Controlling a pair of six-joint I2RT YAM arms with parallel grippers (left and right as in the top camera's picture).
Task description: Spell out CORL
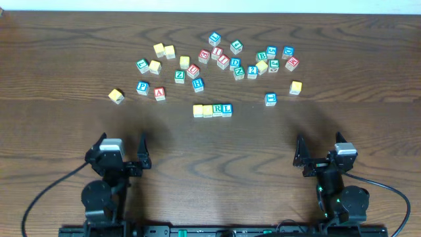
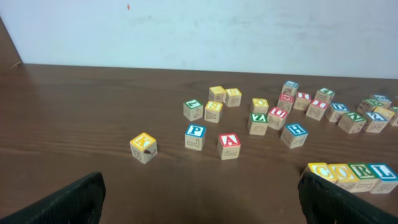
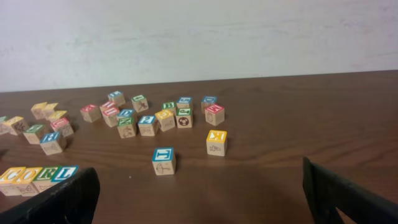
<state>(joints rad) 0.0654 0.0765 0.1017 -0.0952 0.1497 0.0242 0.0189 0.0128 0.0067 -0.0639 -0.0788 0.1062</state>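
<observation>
The word row (image 1: pixel 212 110) lies near the middle of the tabletop (image 1: pixel 59 125). It is four blocks side by side and touching, in a straight line from 9 o'clock to 3 o'clock. In order they are the C block (image 1: pixel 198 110), the O block (image 1: pixel 208 110), the R block (image 1: pixel 218 109) and the L block (image 1: pixel 227 109). The left wrist view shows the four letters clearly on the upper faces.

The loose blocks (image 1: pixel 223 60) are scattered in a band from 10 o'clock to 2 o'clock of the row, apart from it. The red A block (image 1: pixel 160 93) and blue P block (image 1: pixel 143 87) sit together at 10 o'clock. A lone yellow block (image 1: pixel 116 96) lies farther out toward 9 o'clock. A blue-edged block (image 1: pixel 270 99) sits at 2 o'clock of the row, with another yellow block (image 1: pixel 295 87) beyond it.

The left fingers (image 1: pixel 144 148) are at 8 o'clock of the row, well apart from it. They are spread wide and hold nothing. The right fingers (image 1: pixel 299 150) are at 4 o'clock, also spread wide and holding nothing.
</observation>
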